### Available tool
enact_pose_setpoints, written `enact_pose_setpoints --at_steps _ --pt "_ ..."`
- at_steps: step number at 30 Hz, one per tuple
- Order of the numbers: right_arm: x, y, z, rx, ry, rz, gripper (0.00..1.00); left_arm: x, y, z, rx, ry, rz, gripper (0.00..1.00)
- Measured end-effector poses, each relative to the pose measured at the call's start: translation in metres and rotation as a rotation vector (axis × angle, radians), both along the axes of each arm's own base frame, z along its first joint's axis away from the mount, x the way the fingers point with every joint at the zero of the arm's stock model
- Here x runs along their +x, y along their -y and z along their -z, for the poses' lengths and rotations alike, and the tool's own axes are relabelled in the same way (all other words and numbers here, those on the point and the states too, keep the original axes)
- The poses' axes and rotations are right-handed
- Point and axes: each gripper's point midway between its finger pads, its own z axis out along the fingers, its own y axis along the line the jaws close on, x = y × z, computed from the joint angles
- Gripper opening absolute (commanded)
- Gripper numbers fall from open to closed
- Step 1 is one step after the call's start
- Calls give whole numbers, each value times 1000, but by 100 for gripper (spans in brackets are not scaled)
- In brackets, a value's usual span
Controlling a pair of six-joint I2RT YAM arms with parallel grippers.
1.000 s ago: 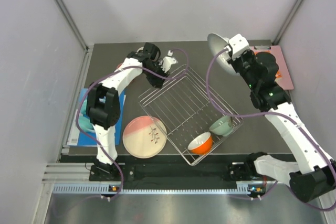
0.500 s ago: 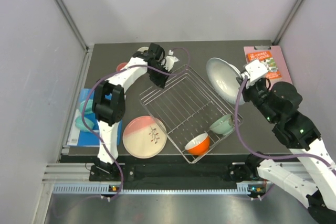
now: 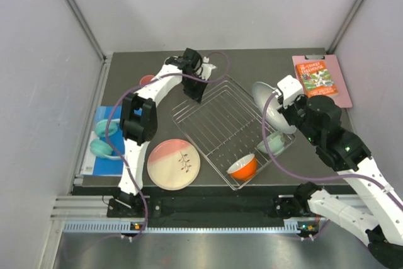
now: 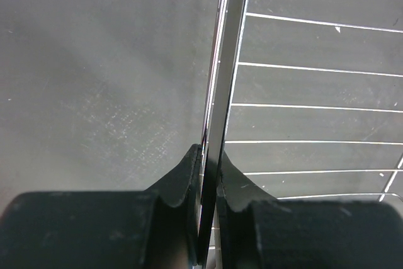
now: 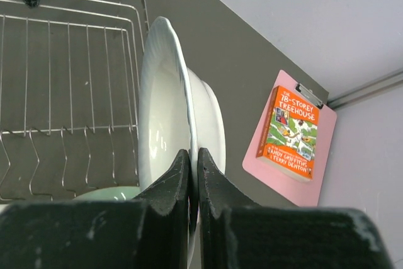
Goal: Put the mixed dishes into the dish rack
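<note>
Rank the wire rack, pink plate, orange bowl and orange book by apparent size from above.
Largest: dish rack, clearly.
Then: pink-and-cream plate.
Next: orange book.
Last: orange bowl.

I work in a robot test cell, a lab and not a kitchen. Plain pale wall panels [image 3: 208,4] close off the sides beyond my fingers [image 5: 167,187], joined by bare metal corner posts [image 3: 79,14]. Below the fingers lies a dark grey desk [image 3: 126,74]. Behind them, my arms are bolted to an aluminium rail [image 3: 88,205], purple cables [image 3: 264,146] looping openly. A chrome dish rack [image 3: 220,127], a children's book [image 3: 318,79] on a pink clipboard [image 3: 340,96] and teal headphones [image 3: 101,148] share that desk.
</note>
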Motion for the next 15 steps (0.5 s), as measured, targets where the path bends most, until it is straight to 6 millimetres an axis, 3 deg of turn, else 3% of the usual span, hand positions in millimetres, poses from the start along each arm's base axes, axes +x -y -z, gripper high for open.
enact_pose_setpoints --at_steps 15 --pt "29 -3 30 -185 28 -3 0 9 8 1 -19 -13 -26 11"
